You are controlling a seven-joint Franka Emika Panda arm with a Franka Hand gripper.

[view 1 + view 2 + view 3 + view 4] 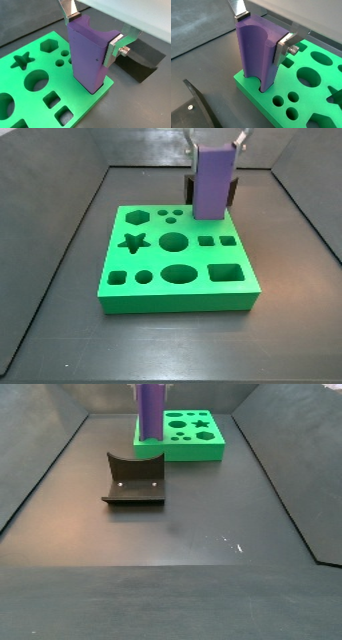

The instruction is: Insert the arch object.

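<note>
The arch object is a tall purple piece (87, 55) with a rounded concave channel down one face, plain in a wrist view (254, 55). It stands upright, and its lower end sits in a cut-out at a corner of the green holed board (27, 80). My gripper (92, 34) is shut on its upper part, one silver finger on each side, as the wrist view (262, 31) also shows. In both side views the piece (211, 183) (150, 409) rises from the board's corner (174, 278) (201, 434), with the gripper (214, 146) on top.
The dark fixture (134, 479) stands on the floor just beside the board, close to the held piece (143, 62) (194, 107). The board has several other shaped holes, among them a star (134, 242). Dark walls ring the floor.
</note>
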